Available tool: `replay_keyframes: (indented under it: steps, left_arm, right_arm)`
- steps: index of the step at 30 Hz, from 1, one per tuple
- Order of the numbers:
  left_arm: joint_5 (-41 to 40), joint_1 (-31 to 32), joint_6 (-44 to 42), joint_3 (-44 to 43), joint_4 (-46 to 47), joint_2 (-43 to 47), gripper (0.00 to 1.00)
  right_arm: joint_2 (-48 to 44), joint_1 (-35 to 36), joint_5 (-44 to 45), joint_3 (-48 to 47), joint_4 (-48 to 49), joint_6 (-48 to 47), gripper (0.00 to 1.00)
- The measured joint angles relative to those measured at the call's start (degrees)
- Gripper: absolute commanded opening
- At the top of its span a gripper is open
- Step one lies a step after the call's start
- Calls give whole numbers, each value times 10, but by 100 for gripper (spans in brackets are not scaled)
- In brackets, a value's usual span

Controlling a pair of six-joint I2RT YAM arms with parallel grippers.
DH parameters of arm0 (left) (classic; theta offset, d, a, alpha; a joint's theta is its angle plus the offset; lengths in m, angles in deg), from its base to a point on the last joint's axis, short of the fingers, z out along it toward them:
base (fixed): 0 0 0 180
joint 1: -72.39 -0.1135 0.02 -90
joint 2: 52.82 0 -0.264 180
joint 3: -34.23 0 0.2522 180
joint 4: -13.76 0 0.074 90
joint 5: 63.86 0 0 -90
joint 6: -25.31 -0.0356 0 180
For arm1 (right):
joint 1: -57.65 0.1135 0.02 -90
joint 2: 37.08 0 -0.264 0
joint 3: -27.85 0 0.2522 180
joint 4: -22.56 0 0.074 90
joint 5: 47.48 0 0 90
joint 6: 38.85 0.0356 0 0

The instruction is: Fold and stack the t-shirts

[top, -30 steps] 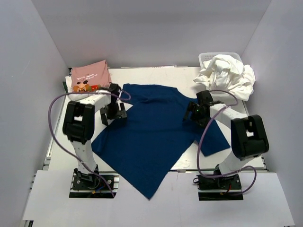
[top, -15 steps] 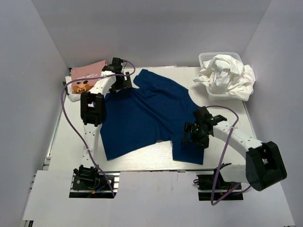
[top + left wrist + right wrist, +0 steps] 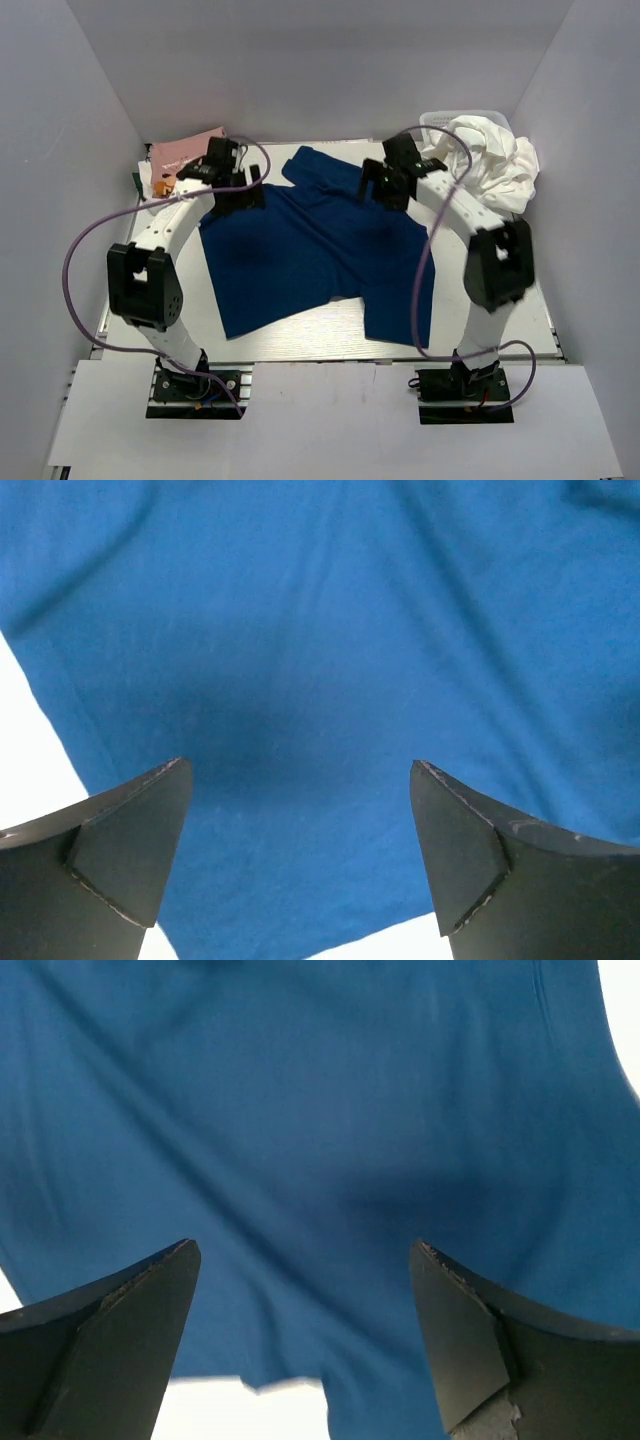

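We see the navy t-shirt [image 3: 300, 250] spread on the table [image 3: 300, 335], its length running from left to right, with our left gripper [image 3: 238, 195] and right gripper [image 3: 385, 185] both wide open and empty, hovering above its far corners, equally near.

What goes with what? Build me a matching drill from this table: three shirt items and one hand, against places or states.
Column one: 1 navy t-shirt; 2 pink t-shirt; 3 white t-shirts; 4 left hand.
Column two: A heaped on the basket, far right; B open, over blue cloth; C spread out mid-table; D far-left corner.
Pairs: 1-C; 2-D; 3-A; 4-B.
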Motion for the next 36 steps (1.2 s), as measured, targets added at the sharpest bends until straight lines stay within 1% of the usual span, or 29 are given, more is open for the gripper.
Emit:
replay_keyframes:
  steps: [3,7,9,11,15,20,24,27,32,34,36]
  left_arm:
    - [0,-2,13,92,6,39,99]
    - [12,-5,36,186,7,37,99]
    - [29,-7,47,220,11,37,99]
    - [42,-7,58,231,15,36,99]
    - [63,-7,73,231,45,26,99]
    - [69,-7,82,241,51,-18,99]
    - [64,-7,79,235,37,-24,99]
    - [51,-7,71,218,16,-37,99]
    - [25,-8,32,165,-20,-76,99]
    - [18,-10,8,125,-35,-101,99]
    - [9,-12,-11,67,-51,-133,99]
  right_arm:
    - [135,-16,-9,-130,18,-2,90]
    - [280,-33,-14,-279,9,-27,90]
    - [335,-38,-12,-336,5,-44,90]
    - [363,-43,-7,-358,7,-60,90]
    - [377,-48,19,-359,11,-77,90]
    - [381,-56,32,-348,16,-79,90]
    - [365,-61,56,-311,35,-73,90]
    - [336,-71,86,-259,47,-58,90]
    - [275,-105,114,-164,50,-36,90]
    - [254,-113,127,-132,45,-37,90]
    - [248,-117,144,-124,31,-42,90]
